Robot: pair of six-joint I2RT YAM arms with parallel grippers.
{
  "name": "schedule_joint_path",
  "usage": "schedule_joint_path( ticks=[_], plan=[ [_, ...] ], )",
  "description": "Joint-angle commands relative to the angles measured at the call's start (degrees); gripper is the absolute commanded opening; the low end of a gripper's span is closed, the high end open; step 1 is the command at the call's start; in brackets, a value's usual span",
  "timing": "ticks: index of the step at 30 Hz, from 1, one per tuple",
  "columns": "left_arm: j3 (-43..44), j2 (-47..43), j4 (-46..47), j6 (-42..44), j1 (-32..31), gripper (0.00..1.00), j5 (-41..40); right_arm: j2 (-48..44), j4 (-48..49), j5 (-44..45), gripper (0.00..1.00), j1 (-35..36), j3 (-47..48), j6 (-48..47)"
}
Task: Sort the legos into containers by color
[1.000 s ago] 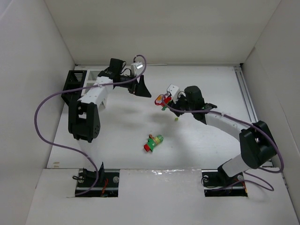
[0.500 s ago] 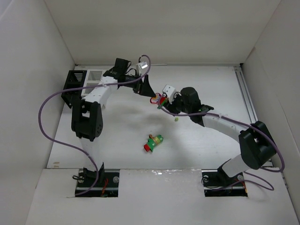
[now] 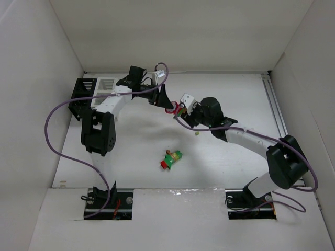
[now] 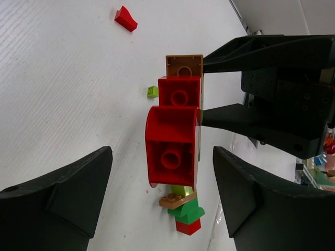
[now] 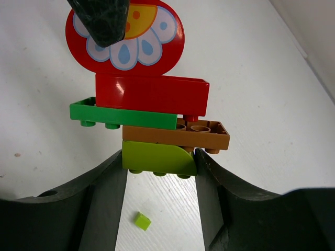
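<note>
My right gripper [image 5: 159,157] is shut on the yellow-green curved brick [image 5: 157,159] at the base of a lego cluster [image 3: 177,110]. The cluster stacks a brown plate, a green plate, a red brick and a round red flower piece, and it is held above the table. My left gripper [image 4: 162,157] is open, with its jaws on either side of the cluster's red end [image 4: 172,141] and a gap on each side. One of its fingertips [image 5: 99,21] overlaps the flower piece. The black bin [image 3: 84,94] and the white bin [image 3: 106,83] sit at the far left.
A second cluster of red, green, brown and yellow-green bricks [image 3: 171,159] lies on the table in the middle, also in the left wrist view [image 4: 184,209]. A tiny yellow-green brick [image 3: 197,133] lies below the right gripper. A loose red piece [image 4: 125,19] lies further off.
My left gripper has edged slightly right to meet the cluster. My right gripper has carried the cluster a little left towards it.
</note>
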Motion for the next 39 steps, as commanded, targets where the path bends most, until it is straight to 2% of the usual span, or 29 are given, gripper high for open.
schedule_joint_path(
  ticks=[1,2,5,6,9,10,15,21,25,29,31,33,34,35,37,39],
  plan=[
    [1.06,-0.21,1.11,0.01,0.12,0.73,2.76,-1.88,6.18,1.09,0.11,0.96,-0.12,0.23],
    [1.06,-0.2,1.11,0.01,0.12,0.65,2.77,-1.88,6.18,1.09,0.11,0.96,-0.12,0.23],
    [1.06,-0.2,1.64,0.01,0.12,0.52,2.77,-1.35,6.18,1.09,0.1,0.44,-0.12,-0.3],
    [1.06,-0.2,2.25,-0.51,0.12,0.43,3.37,-1.35,6.18,1.09,0.1,0.44,-0.65,-0.3],
    [1.06,-0.2,2.86,-0.52,0.12,0.3,3.38,-1.97,6.18,1.09,0.09,-0.09,-2.22,-0.83],
    [1.06,-0.2,2.87,-1.04,0.12,0.21,3.38,-2.58,6.18,1.09,0.09,-0.09,-2.75,-0.83],
    [1.58,-0.2,5.32,-2.36,0.12,0.06,1.89,-5.3,5.66,2.14,0.05,-2.54,-7.15,-2.67],
    [2.11,-0.73,8.31,-5.44,1.17,0.03,0.13,-10.66,2.59,2.14,0.03,-4.31,-11.9,-3.82],
    [1.58,-0.03,8.85,-6.14,1.79,0.02,-3.37,-12.17,-1.27,-1.36,0.02,-6.5,-12.52,-3.82],
    [0.18,0.5,10.24,-6.67,2.32,0.02,-9.0,-11.3,-10.41,-14.25,0.02,-10.62,-8.4,-2.06],
    [0.18,0.5,10.25,-7.2,2.32,0.01,-13.21,-7.71,-15.41,-18.06,0.01,-11.25,-3.74,-1.54],
    [-0.53,-0.28,10.77,-5.71,0.92,0.01,-23.12,-5.06,-21.83,-23.31,0.01,-13.52,0.64,-1.53],
    [-2.96,-1.25,11.82,-4.75,0.31,0.01,-26.03,-4.09,-22.55,-24.39,0.01,-14.23,1.19,-0.75],
    [-4.29,-3.34,14.18,-4.04,-1.09,0.01,-32.68,-3.56,-22.56,-25.1,0.01,-14.85,1.19,-0.74],
    [-7.45,-4.77,16.13,-2.9,-2.51,0.01,-38.34,-3.55,-21.85,-25.11,0.01,-15.47,1.72,-0.74],
    [-7.47,-3.9,15.53,-2.37,-4.7,0.01,-47.1,-3.55,-21.85,-25.81,0.01,-15.47,2.95,-0.74]
  ],
)
